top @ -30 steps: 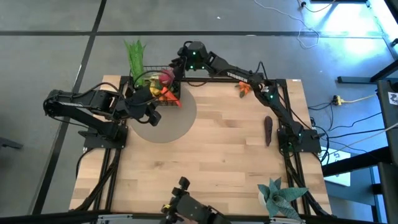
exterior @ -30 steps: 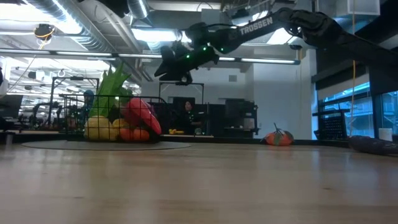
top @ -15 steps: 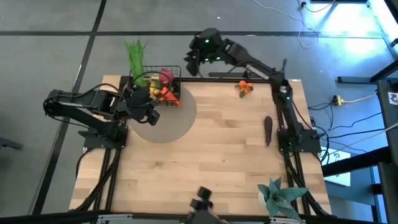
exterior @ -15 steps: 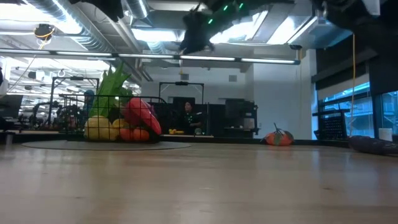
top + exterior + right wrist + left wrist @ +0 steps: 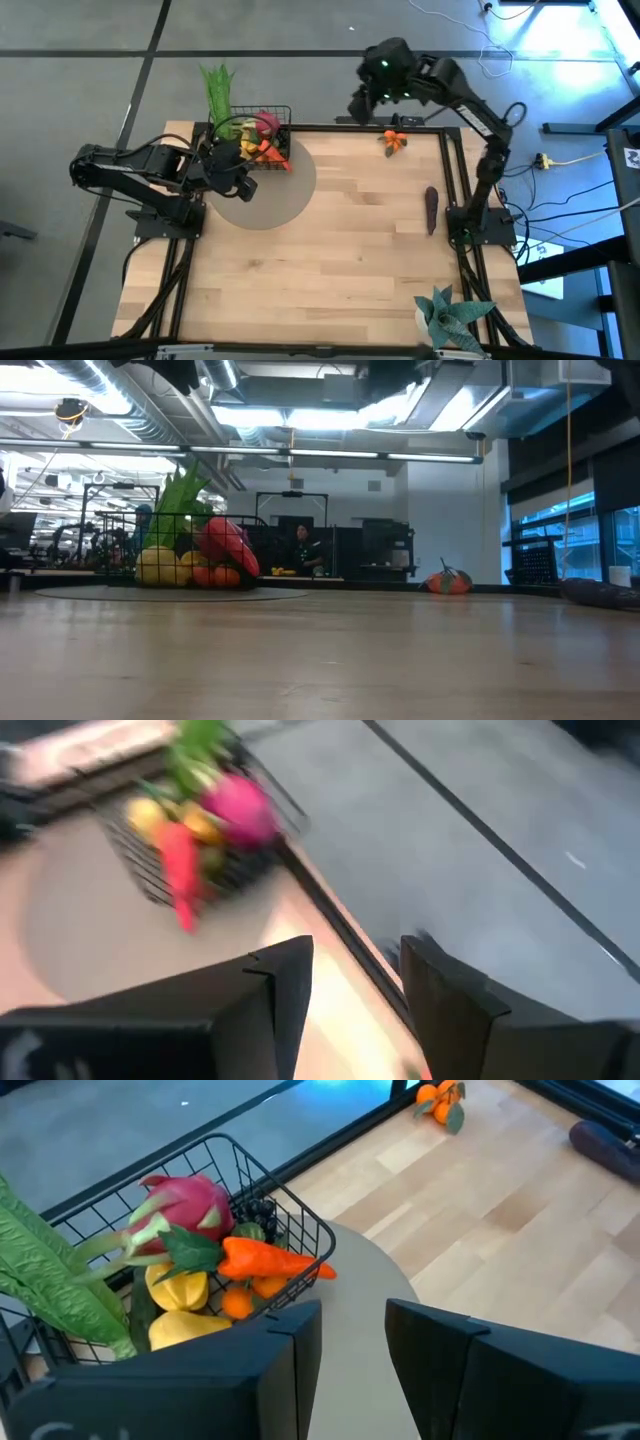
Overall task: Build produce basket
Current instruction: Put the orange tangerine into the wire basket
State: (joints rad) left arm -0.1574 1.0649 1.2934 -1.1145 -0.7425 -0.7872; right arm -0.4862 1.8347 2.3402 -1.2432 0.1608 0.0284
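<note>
The black wire basket [image 5: 262, 138] stands on a grey round mat [image 5: 275, 195] at the table's far left, holding produce: pink dragon fruit [image 5: 190, 1205], orange carrot [image 5: 270, 1260] poking over the rim, yellow fruits [image 5: 180, 1292], green leek [image 5: 50, 1275], dark grapes [image 5: 256, 1210]. Tangerines [image 5: 393, 140] lie at the far edge and a purple eggplant [image 5: 431, 208] at the right. My left gripper [image 5: 242, 188] hovers open just on the basket's near side. My right gripper [image 5: 362, 104] is open, high over the far edge near the tangerines.
A blue-green spiky plant [image 5: 450, 312] stands at the near right corner. Black frame rails [image 5: 450, 170] run along the table's sides. The middle of the wooden table top [image 5: 340, 250] is bare. A person [image 5: 301, 545] sits in the room far behind the table.
My right gripper has risen and swung from above the basket toward the table's right along the far edge, staying open with nothing in it; in the low view it has gone up to the top edge of the picture. The basket and its produce have kept still.
</note>
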